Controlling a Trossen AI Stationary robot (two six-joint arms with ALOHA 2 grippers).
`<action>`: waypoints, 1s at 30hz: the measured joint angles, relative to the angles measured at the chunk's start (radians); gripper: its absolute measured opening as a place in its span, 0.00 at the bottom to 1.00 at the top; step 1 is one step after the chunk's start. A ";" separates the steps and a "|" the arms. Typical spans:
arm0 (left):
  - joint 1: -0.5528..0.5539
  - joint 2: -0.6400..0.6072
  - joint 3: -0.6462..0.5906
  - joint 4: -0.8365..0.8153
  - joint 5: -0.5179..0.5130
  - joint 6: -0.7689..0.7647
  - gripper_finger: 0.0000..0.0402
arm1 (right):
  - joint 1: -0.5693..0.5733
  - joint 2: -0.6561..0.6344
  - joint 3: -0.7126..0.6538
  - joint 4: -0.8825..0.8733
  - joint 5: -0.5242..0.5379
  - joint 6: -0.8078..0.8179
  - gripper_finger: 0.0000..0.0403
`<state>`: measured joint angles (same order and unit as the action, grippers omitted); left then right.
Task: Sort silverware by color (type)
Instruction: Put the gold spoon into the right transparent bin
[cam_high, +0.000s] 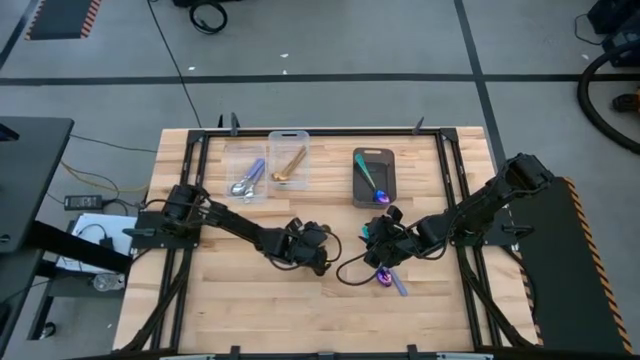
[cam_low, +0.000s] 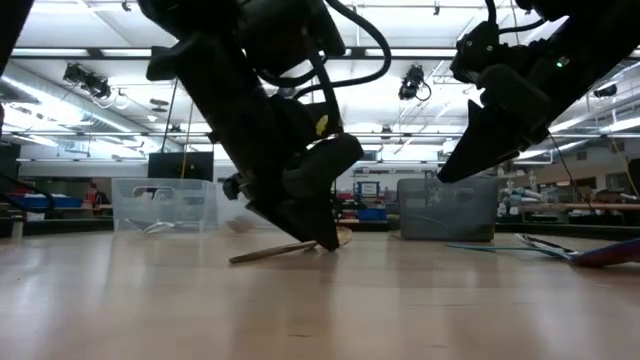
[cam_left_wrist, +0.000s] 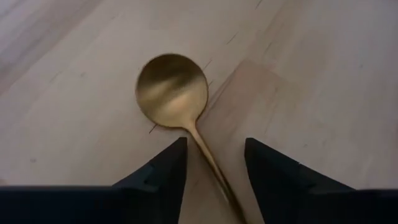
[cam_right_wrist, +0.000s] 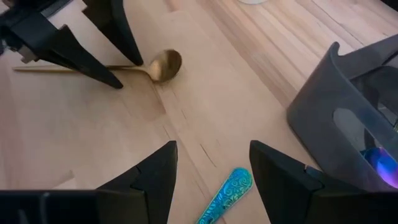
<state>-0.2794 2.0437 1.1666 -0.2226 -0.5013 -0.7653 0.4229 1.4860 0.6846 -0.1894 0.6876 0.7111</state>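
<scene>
Spoons are being sorted, and the gold spoon (cam_left_wrist: 172, 91) lies flat on the table (cam_left_wrist: 323, 68), its thin handle running between the spread fingers of the left gripper (cam_left_wrist: 214, 163), its bowl just ahead of them. It is judged light, stiff, slick and low-lying, so it is best pinched across the handle near the neck. The right gripper (cam_right_wrist: 213, 163) hangs spread above a teal-handled spoon (cam_right_wrist: 226, 193), beside the dark bin (cam_right_wrist: 345, 118).

Grey floor (cam_high: 330, 95) with dark lines, bright ceiling lights (cam_low: 90, 40)
</scene>
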 joint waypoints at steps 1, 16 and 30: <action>0.001 0.002 0.001 -0.013 0.007 0.012 0.41 | 0.000 0.000 0.000 0.004 0.000 0.000 0.52; -0.006 0.001 0.003 -0.126 0.082 0.145 0.07 | 0.002 0.000 -0.019 0.025 0.000 -0.005 0.52; -0.010 -0.087 -0.011 -0.208 0.146 0.255 0.04 | 0.002 0.000 -0.019 0.032 0.000 -0.015 0.52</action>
<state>-0.2890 1.9567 1.1557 -0.4302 -0.3553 -0.5102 0.4244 1.4860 0.6659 -0.1574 0.6876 0.6964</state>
